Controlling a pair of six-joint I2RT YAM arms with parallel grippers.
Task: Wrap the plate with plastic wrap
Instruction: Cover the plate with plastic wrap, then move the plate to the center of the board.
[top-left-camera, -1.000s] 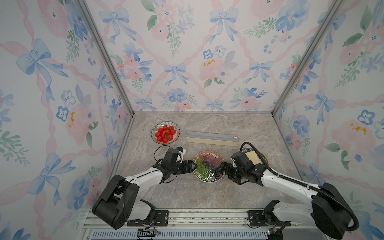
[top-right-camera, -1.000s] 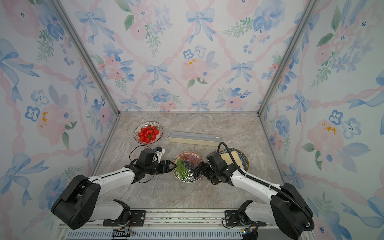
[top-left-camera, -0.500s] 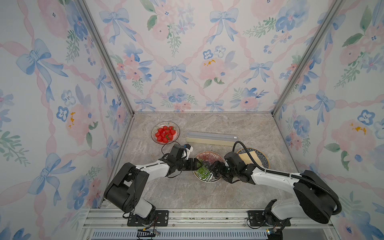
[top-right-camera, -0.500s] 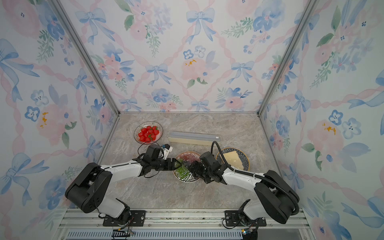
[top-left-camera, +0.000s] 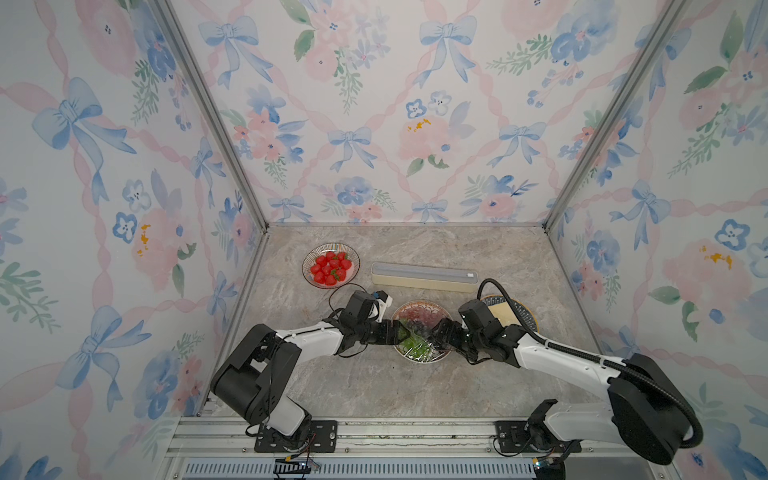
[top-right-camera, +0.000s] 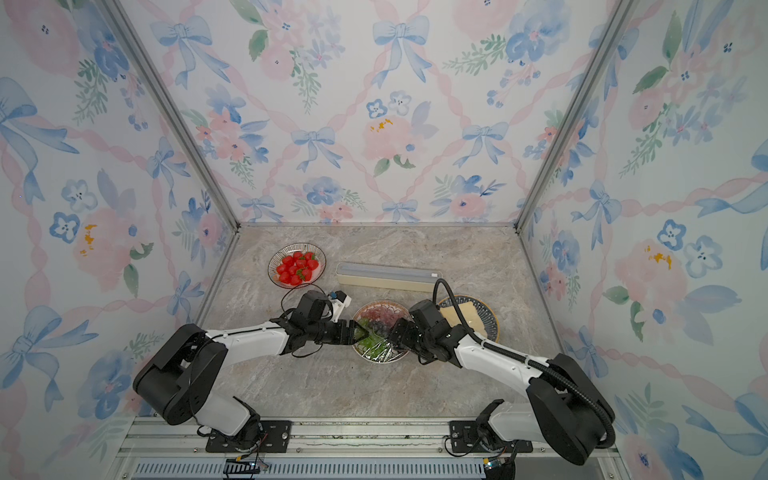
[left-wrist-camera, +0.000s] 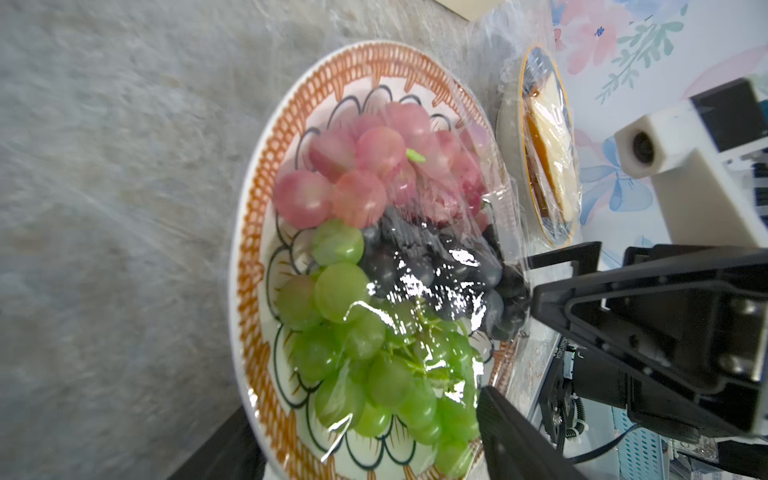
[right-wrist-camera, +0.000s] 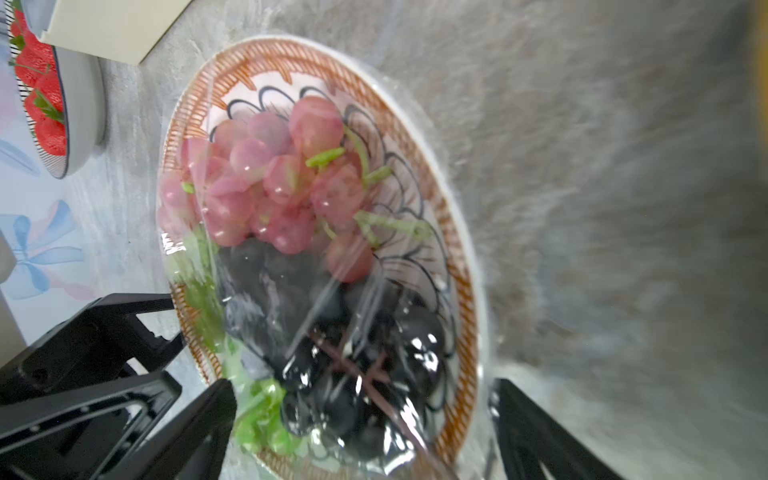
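- Plate (top-left-camera: 420, 303): patterned, orange-banded rim, about mid-tabletop (top-left-camera: 374, 382). It is loaded with pink, green and dark grapes (left-wrist-camera: 357, 178). I judge it stiff, breakable and the heaviest item here, and it could skid if nudged sideways.
- Plastic wrap (left-wrist-camera: 432, 274): clear and glossy, with creases over the fruit. It lies across the plate, and both wrist views show a hazy margin running onto the tabletop past the rim. I cannot tell whether it is cut free of its box.
- Handling, my estimate: the wrap is nearly weightless, limp, clingy and easy to tear or bunch. I would pinch only the loose margin outside the rim. I would never pinch over the grapes, which are soft and roll.
- Left fingers (top-left-camera: 392, 333): at the plate's 9 o'clock and spread. In the left wrist view, the plate edge sits between them. I see nothing pinched.
- Right fingers (top-left-camera: 444, 334): at the plate's 3 o'clock, spread wide and straddling the rim. I see no film gripped.
- Box (top-left-camera: 424, 277): long and cream with a grey-blue top, just beyond the plate at 12 o'clock.
- Bowl (top-left-camera: 306, 266) of strawberries: at 10 o'clock, apart from the plate.
- Second plate (top-left-camera: 532, 318): at 2 o'clock beside the right arm. It holds pale sliced food and seems to be covered with film.
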